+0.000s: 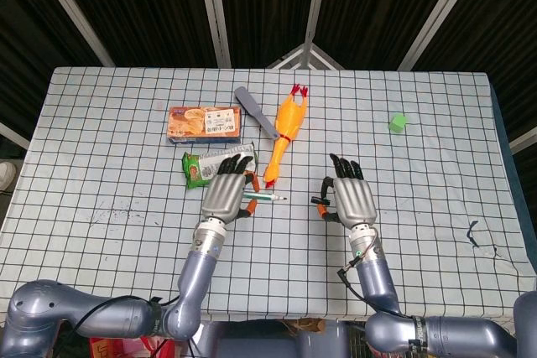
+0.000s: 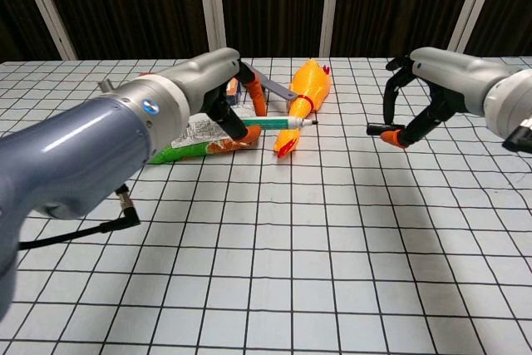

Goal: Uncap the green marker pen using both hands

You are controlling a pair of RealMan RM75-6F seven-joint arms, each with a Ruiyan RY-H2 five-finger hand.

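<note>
The left hand (image 1: 225,194) grips the green marker (image 2: 274,123) by its barrel, holding it level above the table (image 1: 436,232) with its bare dark tip pointing toward the right hand (image 1: 352,200). The right hand sits well apart from the marker and pinches the small dark cap (image 2: 376,130) between its orange thumb tip and a black finger; the other fingers curve above it. In the chest view the marker's tip lies just in front of the rubber chicken (image 1: 284,133), whose orange body stretches away from the hands toward the far edge, its red feet at the far end. Behind the left hand lies a green snack packet (image 1: 205,165), partly hidden by the fingers, and beyond it an orange biscuit box (image 1: 205,123). A grey spatula (image 1: 256,111) lies slantwise between the box and the chicken, its end near the chicken's body. A little green cube (image 1: 398,122) sits alone toward the far right of the checked cloth. In the chest view the left forearm (image 2: 91,155) fills the left foreground and blocks much of the packet and box.
</note>
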